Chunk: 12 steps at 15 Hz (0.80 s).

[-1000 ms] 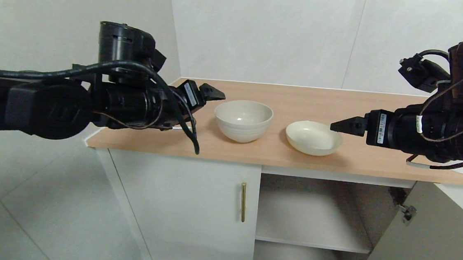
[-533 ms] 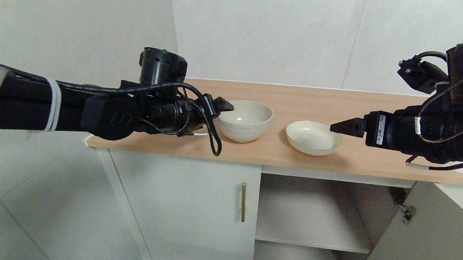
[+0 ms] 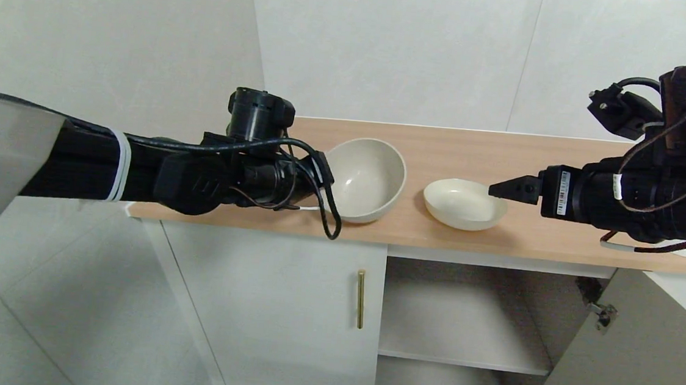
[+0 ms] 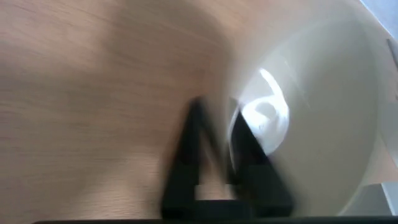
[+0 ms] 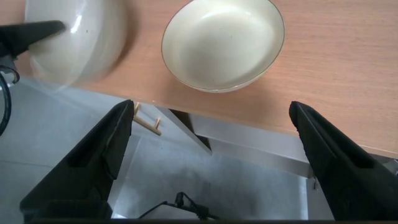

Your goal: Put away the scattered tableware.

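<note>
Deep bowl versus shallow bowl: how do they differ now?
The deep bowl is taller and wider; the shallow bowl is lower and smaller. The deep bowl is tipped up, its rim pinched by the left claw; the shallow bowl sits flat on the counter, ungripped. Both are cream-coloured and empty.

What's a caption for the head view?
Left gripper holds deep bowl tilted; right gripper hovers beside shallow bowl.

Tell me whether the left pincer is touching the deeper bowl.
Touching. The head view shows the left pincer at the rim of the deeper bowl, which sits tipped; the left wrist view shows its fingers straddling that rim.
</note>
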Tool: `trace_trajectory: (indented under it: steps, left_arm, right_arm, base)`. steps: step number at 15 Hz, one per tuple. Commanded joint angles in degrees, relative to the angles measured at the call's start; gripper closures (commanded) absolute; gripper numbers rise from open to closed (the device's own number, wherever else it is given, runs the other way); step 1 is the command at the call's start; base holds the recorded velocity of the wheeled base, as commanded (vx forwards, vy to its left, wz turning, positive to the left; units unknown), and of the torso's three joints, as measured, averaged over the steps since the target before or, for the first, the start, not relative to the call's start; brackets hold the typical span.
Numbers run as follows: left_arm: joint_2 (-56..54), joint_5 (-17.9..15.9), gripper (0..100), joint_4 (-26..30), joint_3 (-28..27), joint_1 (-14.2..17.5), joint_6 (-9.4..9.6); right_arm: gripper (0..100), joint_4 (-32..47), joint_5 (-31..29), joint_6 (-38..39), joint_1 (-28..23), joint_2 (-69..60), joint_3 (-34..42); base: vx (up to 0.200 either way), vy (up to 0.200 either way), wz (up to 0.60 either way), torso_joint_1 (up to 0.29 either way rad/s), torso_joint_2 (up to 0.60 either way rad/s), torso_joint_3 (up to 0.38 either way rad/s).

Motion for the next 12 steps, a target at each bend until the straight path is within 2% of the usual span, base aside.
trace_trajectory:
  steps: [1,4,6,8,9,11,12]
  left_arm:
    - [-2.31,0.05,100,-0.13,0.81,-0.02,-0.18]
    - [-7.32,-0.12,100,-0.13,4.5,-0.02,-0.27]
    - [-11.97,-1.44,100,-0.22,8.72,-0.02,0.52]
    - [-15.05,-4.43,100,-0.3,11.79,-0.02,2.11]
    - [-16.9,-7.15,100,-0.22,13.82,-0.02,3.43]
    - [-18.3,-10.05,100,-0.3,15.84,-0.02,4.83]
    - [-18.39,-10.23,100,-0.3,15.93,-0.02,4.92]
  right_arm:
    - [0,0.01,-0.06,-0.04,-0.16,1.01,-0.44]
    - [0,0.45,-1.2,1.63,-1.04,4.97,-3.61]
    - [0,0.54,-5.86,3.57,-1.66,9.89,-6.6]
    - [0,0.45,-9.02,4.45,-2.45,13.23,-8.27]
    - [0,0.36,-11.04,5.32,-2.8,15.43,-9.67]
    - [0,0.01,-14.03,5.76,-3.5,18.68,-11.08]
    - [0,0.01,-14.3,5.85,-3.77,19.38,-11.34]
  base:
    - [0.0,0.0,0.0,0.0,0.0,0.0]
    - [0.0,0.0,0.0,0.0,0.0,0.0]
    - [0.0,0.0,0.0,0.0,0.0,0.0]
    - [0.0,0.0,0.0,0.0,0.0,0.0]
    - [0.0,0.0,0.0,0.0,0.0,0.0]
    - [0.0,0.0,0.0,0.0,0.0,0.0]
    - [0.0,0.0,0.0,0.0,0.0,0.0]
